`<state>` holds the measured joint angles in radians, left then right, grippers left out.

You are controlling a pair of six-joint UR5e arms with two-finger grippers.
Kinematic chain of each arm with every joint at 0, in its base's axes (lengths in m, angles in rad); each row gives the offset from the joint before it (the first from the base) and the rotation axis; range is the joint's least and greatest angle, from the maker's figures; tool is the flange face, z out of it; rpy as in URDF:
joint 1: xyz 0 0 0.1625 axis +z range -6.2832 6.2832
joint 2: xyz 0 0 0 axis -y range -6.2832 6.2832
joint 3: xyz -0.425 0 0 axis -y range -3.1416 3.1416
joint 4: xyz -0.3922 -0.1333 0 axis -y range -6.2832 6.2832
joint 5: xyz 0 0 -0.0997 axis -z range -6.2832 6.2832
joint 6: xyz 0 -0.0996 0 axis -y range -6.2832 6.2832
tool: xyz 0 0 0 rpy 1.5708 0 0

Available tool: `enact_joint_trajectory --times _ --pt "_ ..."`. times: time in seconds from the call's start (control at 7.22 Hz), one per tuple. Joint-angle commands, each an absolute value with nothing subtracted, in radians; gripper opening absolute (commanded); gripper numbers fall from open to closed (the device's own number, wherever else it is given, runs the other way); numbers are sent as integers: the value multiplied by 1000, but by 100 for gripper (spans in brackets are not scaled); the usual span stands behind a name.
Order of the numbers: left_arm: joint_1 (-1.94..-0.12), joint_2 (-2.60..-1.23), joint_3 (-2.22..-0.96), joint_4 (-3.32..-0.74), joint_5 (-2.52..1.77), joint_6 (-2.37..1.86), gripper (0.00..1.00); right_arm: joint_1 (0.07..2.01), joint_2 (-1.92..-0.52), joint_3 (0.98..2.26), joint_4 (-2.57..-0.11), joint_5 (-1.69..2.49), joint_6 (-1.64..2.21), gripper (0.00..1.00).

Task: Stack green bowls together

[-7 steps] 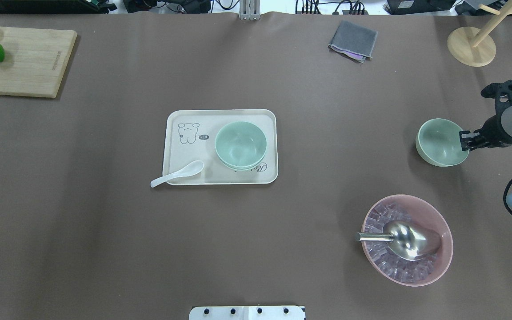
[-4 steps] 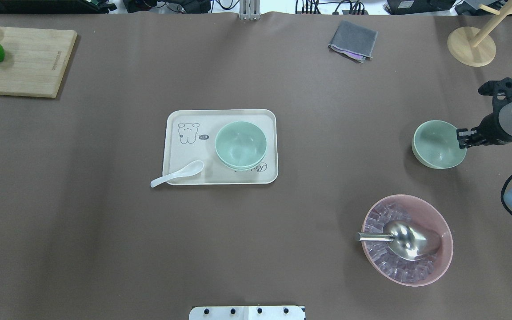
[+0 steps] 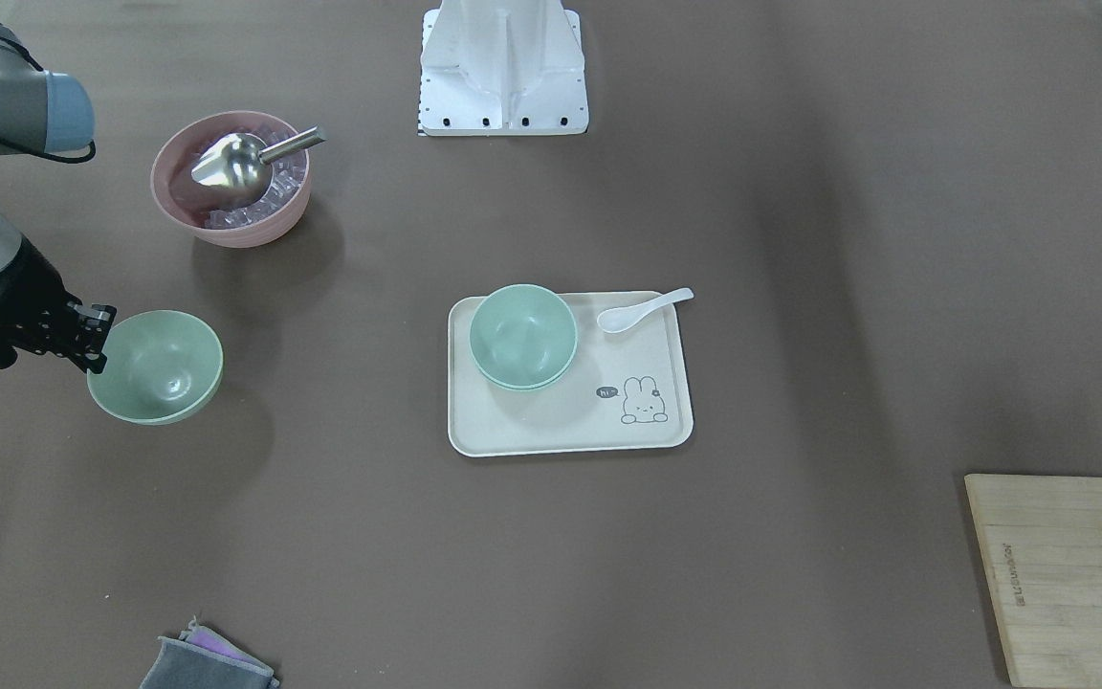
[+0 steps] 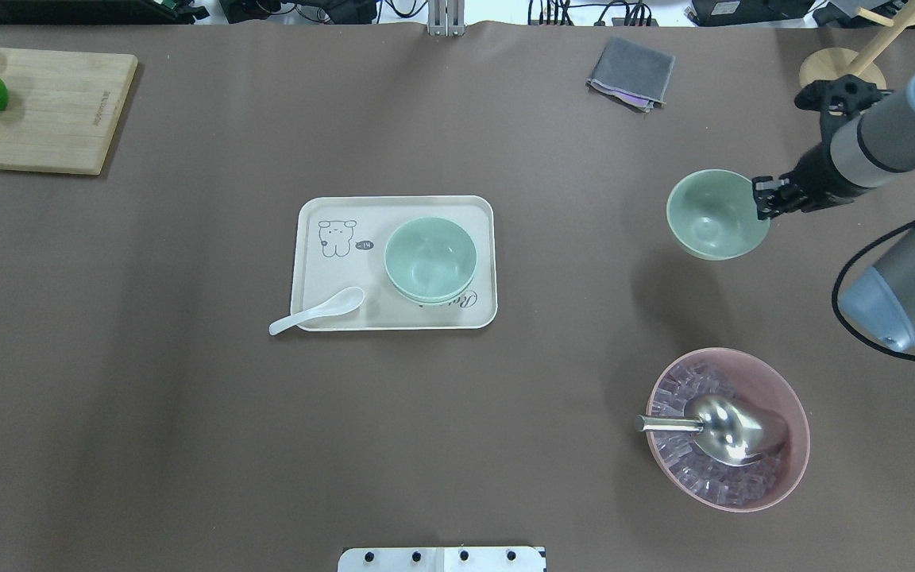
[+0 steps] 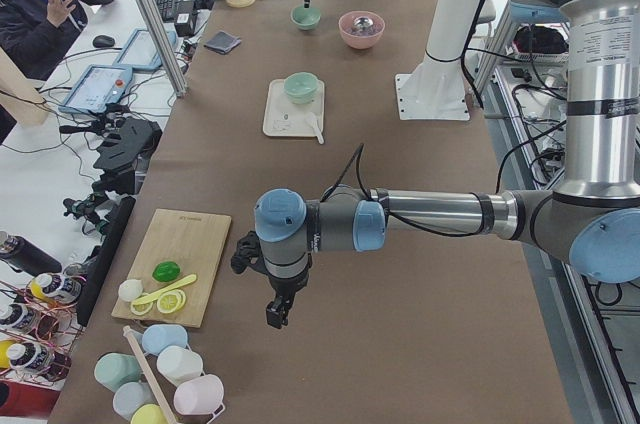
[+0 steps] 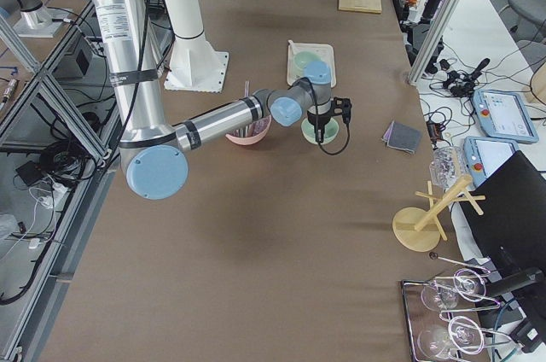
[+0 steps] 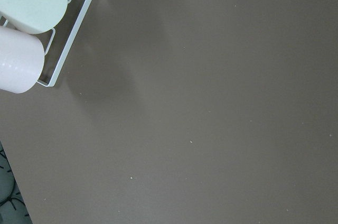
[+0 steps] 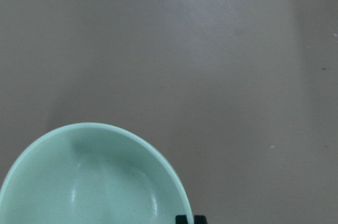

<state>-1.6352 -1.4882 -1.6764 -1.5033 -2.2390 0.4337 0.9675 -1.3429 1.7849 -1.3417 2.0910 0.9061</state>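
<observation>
Nearby, close to the robot's base on its right, a large pink round bowl (image 4: 795,393) sits on the brown tabletop (image 4: 187,437). It is filled with clear ice cubes and a shiny metal scoop (image 4: 731,429).

Farther out, at the middle, a cream rectangular tray with a bunny drawing (image 4: 330,274) carries two pale mint-green round plastic bowls (image 4: 430,256), nested one inside the other. A white ceramic spoon (image 4: 318,310) lies beside them, its handle poking over the tray's rim.

Well to the tray's right, the right hand (image 4: 761,199) is clamped on the rim of a third mint-green bowl (image 4: 713,213). The bowl is upright and clear of the tabletop, its shadow falling apart from it.

Beyond lie a folded grey cloth (image 4: 631,71) and, far left, a wooden cutting board (image 4: 52,111).

The left hand (image 5: 275,312) hangs over bare tabletop near that board; I cannot tell whether it is open or closed.
</observation>
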Motion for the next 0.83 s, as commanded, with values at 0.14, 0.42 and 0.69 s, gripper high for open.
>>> enact_joint_trajectory --times 0.14,0.42,0.69 --pt "-1634 -1488 -1674 -1502 -2240 431 98 832 -1108 1798 -1413 2071 1173 0" --pt "-1635 -1486 -1674 -1497 -2244 431 98 740 -1027 1804 -1408 2048 1320 0" --pt "-1635 -1458 -1675 -1502 -2250 433 98 655 -977 1793 -1405 1969 1397 0"
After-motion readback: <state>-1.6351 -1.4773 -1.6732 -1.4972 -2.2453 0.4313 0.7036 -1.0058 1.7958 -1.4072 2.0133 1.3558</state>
